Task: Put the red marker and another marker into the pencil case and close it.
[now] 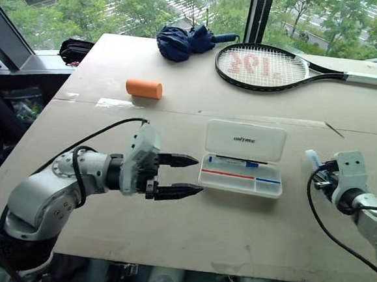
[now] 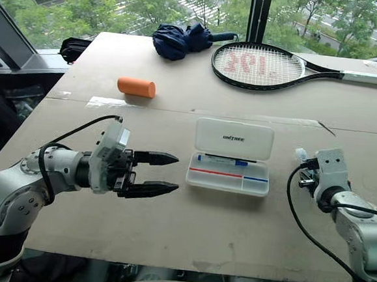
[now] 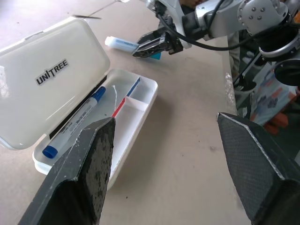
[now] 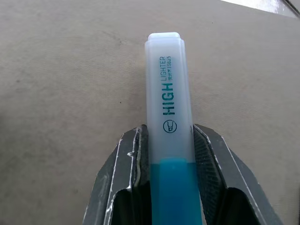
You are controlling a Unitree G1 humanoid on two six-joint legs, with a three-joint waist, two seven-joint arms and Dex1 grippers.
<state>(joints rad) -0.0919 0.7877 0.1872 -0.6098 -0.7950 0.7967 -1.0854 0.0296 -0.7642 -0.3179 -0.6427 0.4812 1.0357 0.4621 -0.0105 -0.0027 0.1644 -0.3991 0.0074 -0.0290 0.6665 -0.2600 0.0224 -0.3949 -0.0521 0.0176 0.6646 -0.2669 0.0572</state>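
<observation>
Right wrist view: right gripper point(image 4: 169, 154) clamps a highlighter point(image 4: 168, 93) near its cap; it may pivot. Left gripper point(image 1: 176, 176) gapes beside the open pencil case point(image 1: 242, 159) mid-table.

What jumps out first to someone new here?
The open white pencil case mid-table, lid up, with a blue-capped marker already in its tray. To its right, the right gripper has its jaws closed on a blue highlighter; the left gripper hovers open just left of the case.
</observation>
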